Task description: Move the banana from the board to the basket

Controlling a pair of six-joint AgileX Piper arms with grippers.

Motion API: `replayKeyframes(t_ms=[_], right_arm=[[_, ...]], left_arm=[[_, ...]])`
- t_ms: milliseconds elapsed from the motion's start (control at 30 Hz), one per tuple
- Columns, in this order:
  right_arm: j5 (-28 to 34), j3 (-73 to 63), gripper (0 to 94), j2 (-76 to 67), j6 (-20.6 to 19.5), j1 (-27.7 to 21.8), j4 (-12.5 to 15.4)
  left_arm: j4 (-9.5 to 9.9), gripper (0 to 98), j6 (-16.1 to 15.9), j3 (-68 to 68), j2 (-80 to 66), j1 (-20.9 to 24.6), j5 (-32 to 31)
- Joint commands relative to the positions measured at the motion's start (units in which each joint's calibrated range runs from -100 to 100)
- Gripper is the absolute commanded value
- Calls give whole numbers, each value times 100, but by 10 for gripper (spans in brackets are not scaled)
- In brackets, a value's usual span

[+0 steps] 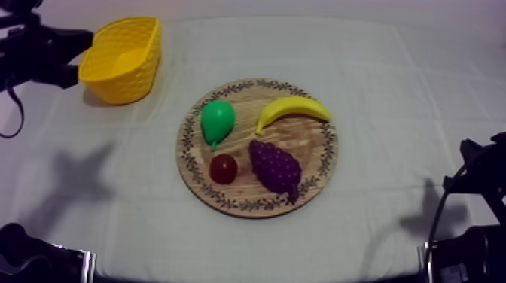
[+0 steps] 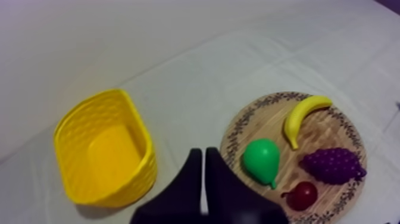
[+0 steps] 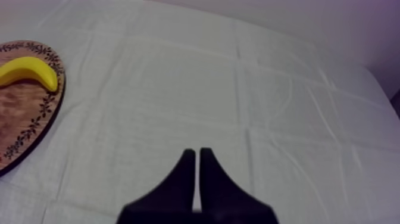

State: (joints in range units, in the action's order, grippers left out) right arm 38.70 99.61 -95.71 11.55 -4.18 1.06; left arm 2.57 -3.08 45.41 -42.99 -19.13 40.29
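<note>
Grey-white cloth [image 1: 391, 90] covers the table. Mid-table sits a round wooden board [image 1: 312, 147] with a patterned rim, holding four toy fruits: curved yellow banana [image 1: 292, 111] at its far right, green pear [image 1: 217, 122] on the left, purple bunch of grapes [image 1: 275, 167] at near right, and a small red fruit [image 1: 223, 168] beside the grapes. The banana lies untouched on the board, well apart from the yellow lattice-walled basket [image 1: 124, 83] at far left. On the left gripper [image 2: 203, 158] the fingers are pressed into a narrow wedge, gripping nothing, in the air by the basket's left edge. Same on the right gripper [image 3: 197, 156], closed and empty, over cloth beside the board's banana side.
</note>
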Motion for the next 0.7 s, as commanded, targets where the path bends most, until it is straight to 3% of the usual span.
replayKeyframes(t_ms=[0,200,367,667], right_arm=[[1,5,4,-5,1,-3,-1],[1,5,4,-5,0,-3,-1],[1,5,4,-5,0,-3,-1],[1,5,4,-5,0,-3,-1]], left_arm=[[34,4,20,-680,605,-196,130],[145,4,119,-1601,1523,-506,554],[399,4,257,-2083,2163,-836,626],[691,6,436,-2869,3303,-1299,940]])
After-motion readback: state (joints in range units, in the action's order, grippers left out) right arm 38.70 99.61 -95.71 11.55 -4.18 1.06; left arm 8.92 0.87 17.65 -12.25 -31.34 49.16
